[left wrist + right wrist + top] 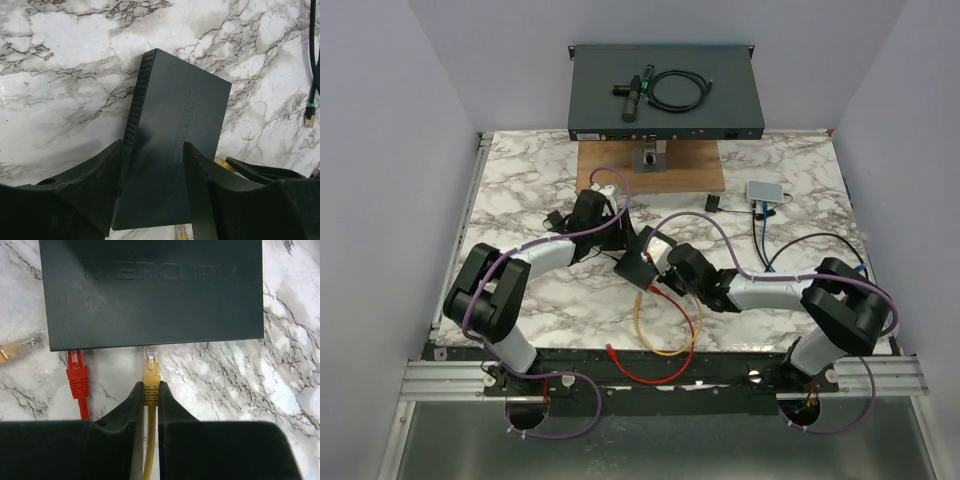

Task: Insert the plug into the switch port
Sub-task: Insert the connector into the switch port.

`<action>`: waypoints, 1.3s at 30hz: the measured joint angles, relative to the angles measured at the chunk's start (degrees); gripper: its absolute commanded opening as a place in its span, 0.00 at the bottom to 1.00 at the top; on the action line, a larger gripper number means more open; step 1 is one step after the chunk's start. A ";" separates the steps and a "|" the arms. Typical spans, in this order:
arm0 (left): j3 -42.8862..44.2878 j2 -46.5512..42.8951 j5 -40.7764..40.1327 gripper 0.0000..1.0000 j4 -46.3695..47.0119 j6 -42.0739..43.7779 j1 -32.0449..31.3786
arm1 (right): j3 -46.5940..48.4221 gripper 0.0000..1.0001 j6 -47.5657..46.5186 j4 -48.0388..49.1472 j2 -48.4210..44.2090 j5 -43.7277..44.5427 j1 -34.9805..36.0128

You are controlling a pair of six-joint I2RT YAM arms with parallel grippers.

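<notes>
**Yellow plug held at the edge of the switch**

The right end effector (151, 390) is clamped together on the boot of the yellow plug (151, 367), whose cable is led back between the fingers. The plug's clear tip is pointed at the near edge of the switch (150, 290) and is seen right at that edge; whether it has entered a port cannot be told. A red plug (76, 372) is laid just to its left, its tip also at the switch's edge.

The left end effector (152, 165) is held with its fingers apart, close to the switch; whether the casing is pressed by them cannot be told. The switch is laid flat on the marble table (550, 300), between the two arms.
</notes>
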 measured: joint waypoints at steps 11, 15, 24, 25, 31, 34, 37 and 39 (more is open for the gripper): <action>0.28 2.05 1.70 0.45 0.04 0.00 0.26 | -0.02 0.01 -0.13 0.72 0.28 -0.59 -0.55; 0.28 2.23 2.08 0.43 0.13 0.00 0.26 | -0.02 0.01 0.02 1.49 0.37 -0.59 -1.03; 0.44 3.21 2.19 0.40 0.26 0.02 0.39 | 0.00 0.01 0.92 2.10 1.16 -1.44 -1.99; 0.44 3.21 2.21 0.40 0.26 0.04 0.42 | 0.04 0.01 1.09 2.12 1.31 -1.70 -1.99; 0.44 3.23 2.49 0.39 0.24 0.07 0.63 | 0.46 0.01 2.27 2.10 2.10 -3.39 -2.25; 0.44 3.23 2.47 0.39 0.26 0.20 0.76 | 0.83 0.01 2.82 2.12 2.14 -4.00 -2.27; 0.44 3.32 2.47 0.38 0.33 0.24 0.92 | 0.90 0.01 3.65 2.12 2.14 -4.39 -2.29; 0.44 3.48 2.49 0.38 0.44 0.22 0.96 | 0.90 0.01 4.04 2.12 2.14 -4.46 -2.29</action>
